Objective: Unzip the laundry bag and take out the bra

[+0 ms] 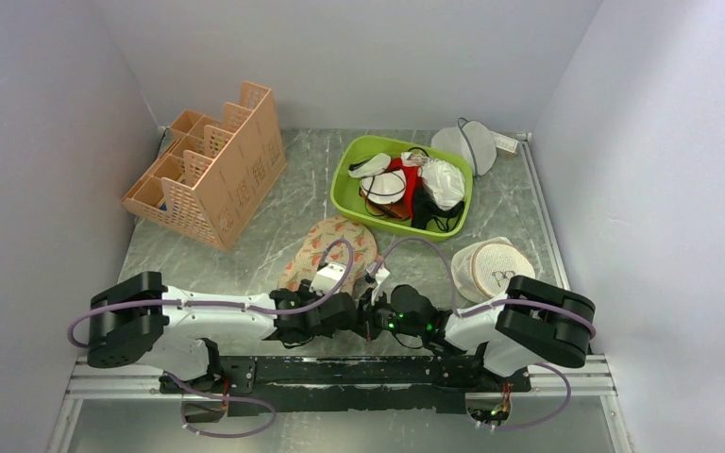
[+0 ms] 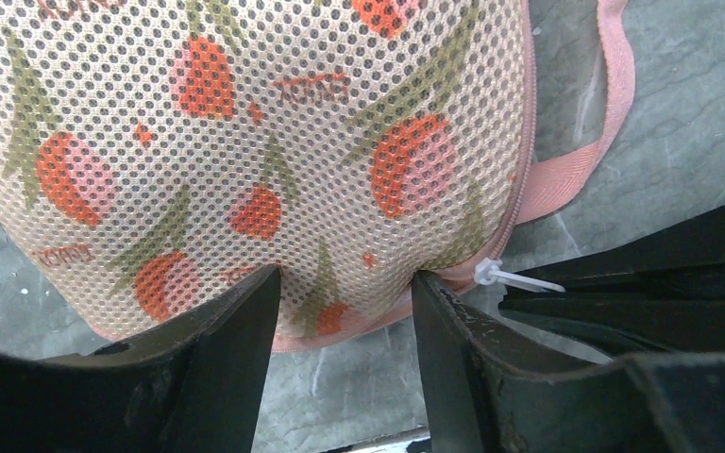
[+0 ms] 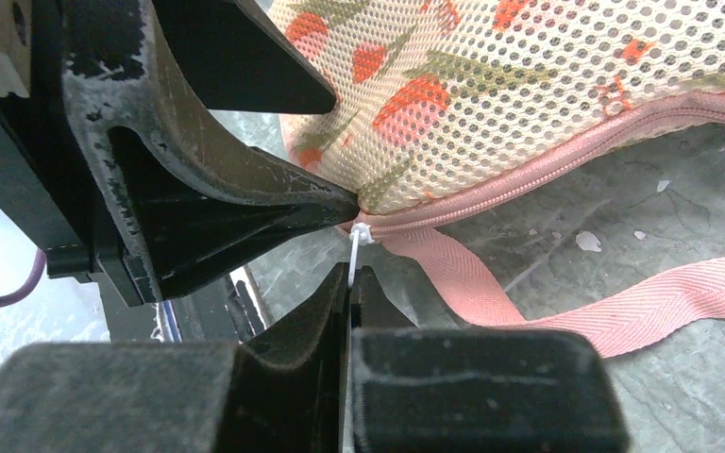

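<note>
Bag (image 2: 245,142) zipped shut, bra not yet out: right gripper (image 3: 352,278) pinches the white zip tie (image 3: 356,236), left gripper (image 2: 345,274) gapes astride the bag's end.

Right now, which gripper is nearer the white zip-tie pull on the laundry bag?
Right. The right gripper is shut on the zip-tie pull; the left gripper, open, straddles the laundry bag at its end, just beside the pull.

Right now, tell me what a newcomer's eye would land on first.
The printed laundry bag at the table's centre, both grippers meeting at its near end. The right gripper is shut on the white zip-tie pull; the left gripper straddles the bag's edge, open. Behind, a bright green tub holds piled garments.
</note>
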You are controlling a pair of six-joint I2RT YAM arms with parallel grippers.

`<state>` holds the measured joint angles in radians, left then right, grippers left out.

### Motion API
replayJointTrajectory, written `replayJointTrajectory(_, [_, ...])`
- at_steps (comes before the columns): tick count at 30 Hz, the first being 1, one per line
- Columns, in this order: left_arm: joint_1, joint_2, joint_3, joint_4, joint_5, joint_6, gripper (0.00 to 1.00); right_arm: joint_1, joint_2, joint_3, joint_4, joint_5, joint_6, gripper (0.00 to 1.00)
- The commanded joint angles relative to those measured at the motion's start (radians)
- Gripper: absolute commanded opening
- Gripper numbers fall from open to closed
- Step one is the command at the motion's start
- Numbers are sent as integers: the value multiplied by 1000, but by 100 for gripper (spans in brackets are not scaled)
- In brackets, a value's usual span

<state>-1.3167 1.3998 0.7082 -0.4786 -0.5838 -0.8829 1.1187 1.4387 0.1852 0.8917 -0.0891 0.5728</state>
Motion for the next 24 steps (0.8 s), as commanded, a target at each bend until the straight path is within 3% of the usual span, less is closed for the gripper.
replayJointTrajectory(1, [-4, 0, -12, 48, -5, -1, 63, -2, 2, -6, 28, 5, 5, 0])
replayJointTrajectory(5, [-3, 10, -52, 63, 21, -47, 50, -4, 7, -8, 22, 28, 13, 0])
replayJointTrajectory(12, [-3, 47, -125, 29, 41, -196, 43, -62, -50, -26, -66, 136, 2, 0])
replayJointTrajectory(20, [-3, 30, -173, 26, 44, -248, 42, -333, -75, -31, -76, 50, -105, 0])
replayJointTrajectory(24, [-3, 14, -143, -29, 24, -250, 42, -364, -96, 4, -125, -23, -146, 0])
